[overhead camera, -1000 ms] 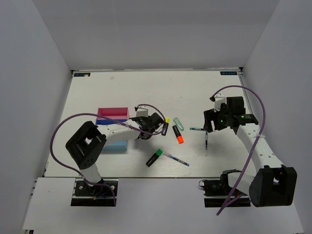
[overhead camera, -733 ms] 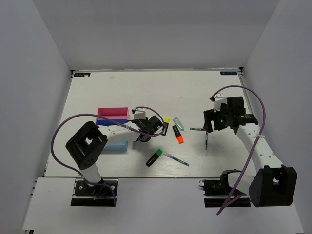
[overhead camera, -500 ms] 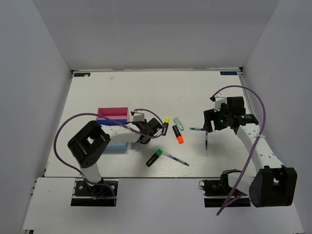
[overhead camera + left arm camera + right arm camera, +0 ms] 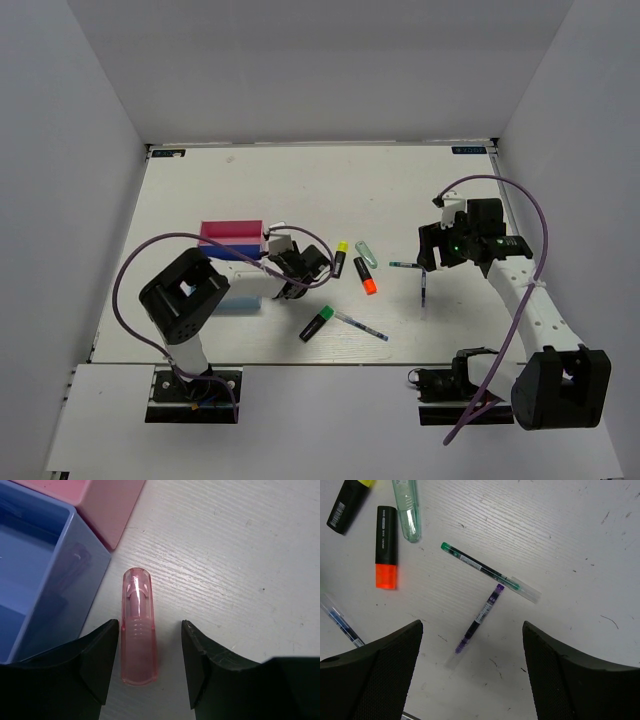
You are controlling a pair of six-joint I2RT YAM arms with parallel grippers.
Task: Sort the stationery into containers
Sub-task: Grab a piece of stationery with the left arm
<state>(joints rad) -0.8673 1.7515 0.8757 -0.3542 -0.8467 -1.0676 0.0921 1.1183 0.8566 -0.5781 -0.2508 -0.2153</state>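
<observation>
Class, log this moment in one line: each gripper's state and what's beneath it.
left gripper: open, straddling pink piece beside blue tray | right gripper: open, above purple pen

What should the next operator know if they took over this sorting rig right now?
The left gripper is open, low over the table, straddling the pink piece that lies beside the blue tray; not gripped yet.
The right gripper is open and empty above a green pen and a purple pen.
Also loose: yellow highlighter, orange highlighter, green highlighter, teal marker, blue pen.
Done: nothing I can confirm; tray contents are unclear. Left: all of the above.
</observation>
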